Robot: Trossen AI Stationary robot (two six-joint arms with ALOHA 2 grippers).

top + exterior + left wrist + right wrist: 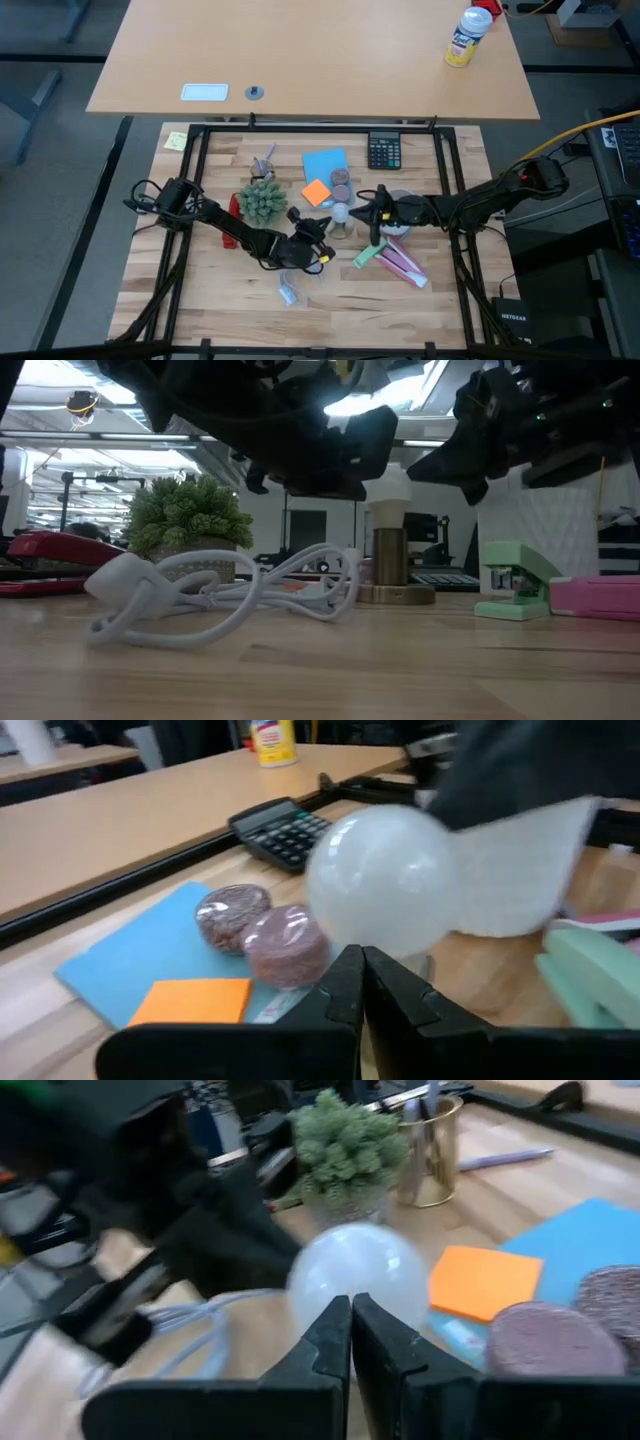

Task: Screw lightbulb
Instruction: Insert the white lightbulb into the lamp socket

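White cord (215, 595) lies looped nearest the low camera, on the tabletop's middle. Left gripper (318, 238) hangs just left of the lightbulb (340, 212), fingers pressed together, holding nothing. Lightbulb stands upright at the tabletop's centre on a brass-coloured base (391, 568), globe uppermost. Right gripper (368, 214) sits just right of it, fingers likewise pressed together and empty. Judgement: bulb appears seated; whether it is fully threaded cannot be told. Neither tool grips the globe, so any remaining turning awaits a fresh hold.
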